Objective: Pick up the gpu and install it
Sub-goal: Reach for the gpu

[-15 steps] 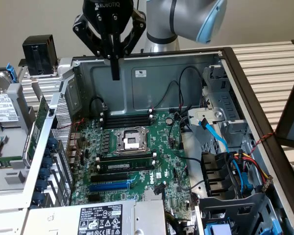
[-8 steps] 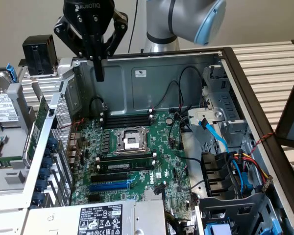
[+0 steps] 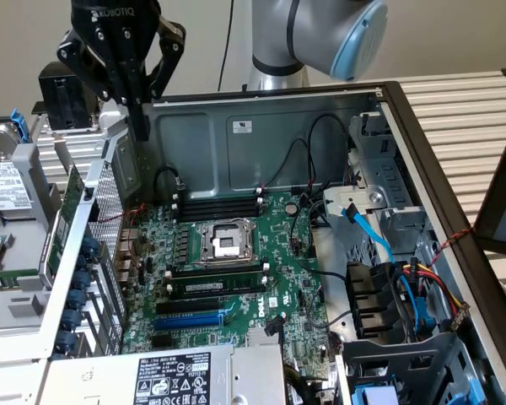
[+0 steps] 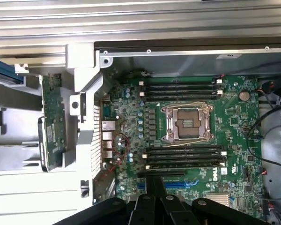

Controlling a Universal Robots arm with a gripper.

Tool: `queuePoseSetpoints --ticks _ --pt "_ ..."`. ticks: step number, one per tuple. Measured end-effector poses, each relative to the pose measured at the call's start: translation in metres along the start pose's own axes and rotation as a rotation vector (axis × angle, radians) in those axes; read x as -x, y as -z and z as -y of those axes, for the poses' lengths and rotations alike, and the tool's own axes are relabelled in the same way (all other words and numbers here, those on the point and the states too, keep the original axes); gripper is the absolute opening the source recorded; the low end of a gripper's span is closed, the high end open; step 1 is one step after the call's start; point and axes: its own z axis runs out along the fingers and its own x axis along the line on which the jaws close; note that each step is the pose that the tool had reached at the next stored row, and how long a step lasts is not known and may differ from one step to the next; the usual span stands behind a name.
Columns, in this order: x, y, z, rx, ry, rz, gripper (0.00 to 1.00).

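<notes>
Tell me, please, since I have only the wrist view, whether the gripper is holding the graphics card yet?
Observer: No. In the exterior view the gripper hangs above the case, shut and empty.
Operator: Thanks. How does the graphics card sit?
Observer: It stands on edge outside the case, beside its perforated panel.
Operator: Is the blue slot behind my gripper free?
Observer: Yes, it is bare end to end.
</notes>
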Motion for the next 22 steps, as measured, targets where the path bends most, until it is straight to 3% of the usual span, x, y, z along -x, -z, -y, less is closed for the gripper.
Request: queuePoseSetpoints --ticks 5,9,22 --pt "-0.009 -0.0006 -0.0153 -0.0001 0.002 -0.0001 0.11" --pt "-0.025 -0.0006 -0.0223 -0.0001 0.003 -0.0002 0.11" --pt "-0.085 0.0006 -0.0201 0.0 0.003 0.0 0.11"
